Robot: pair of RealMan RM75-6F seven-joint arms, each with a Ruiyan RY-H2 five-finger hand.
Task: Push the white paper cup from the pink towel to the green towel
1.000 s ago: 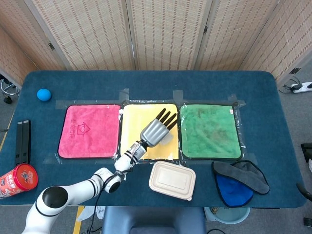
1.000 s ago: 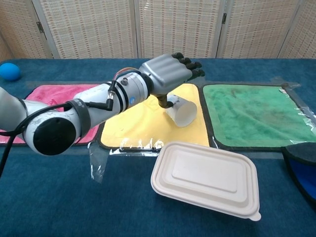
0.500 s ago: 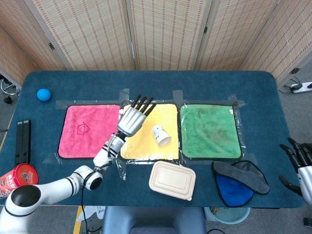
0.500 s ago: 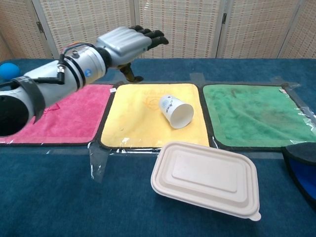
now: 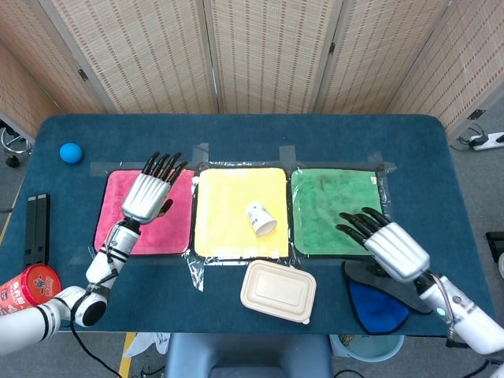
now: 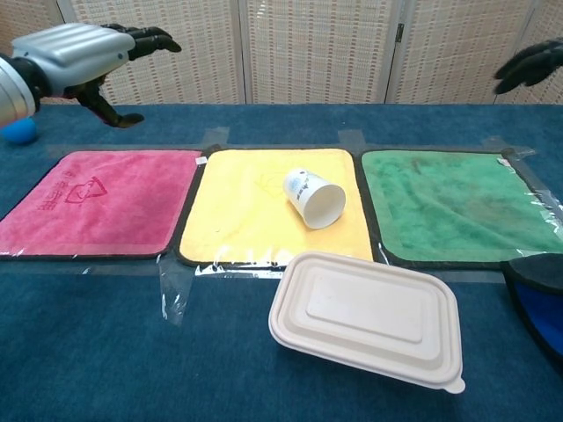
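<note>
Far left of the bench (image 5: 236, 134): a red can (image 5: 27, 290) at the near corner, a black bar-shaped item (image 5: 36, 228) behind it, and a blue ball (image 5: 71, 152) toward the back edge.

Left hand (image 5: 146, 195): raised over the pink towel (image 5: 126, 228), fingers extended and slightly spread, holding nothing. In the chest view it sits high at the upper left, clear of the cloth, thumb hanging below the palm.

Three towels lie in a row, taped down under clear film. The pink towel is bare. The yellow towel (image 5: 228, 232) in the centre carries the white paper cup (image 5: 261, 218), which lies tipped on its side on the right half of that cloth. In the chest view its open mouth faces the near right and its base points to the rear left. The cup touches neither hand and is short of the green towel (image 5: 335, 205), which lies just beside the yellow one.

A closed beige lidded food container (image 5: 278, 290) rests on the bench in front of the yellow towel.

Right hand (image 5: 386, 242): held above the near right corner of the green towel, fingers extended and apart, empty. The chest view catches only its dark fingertips (image 6: 532, 64) at the upper right edge.

A blue and grey cloth (image 5: 386, 295) lies on the bench at the near right, partly under the right forearm.
</note>
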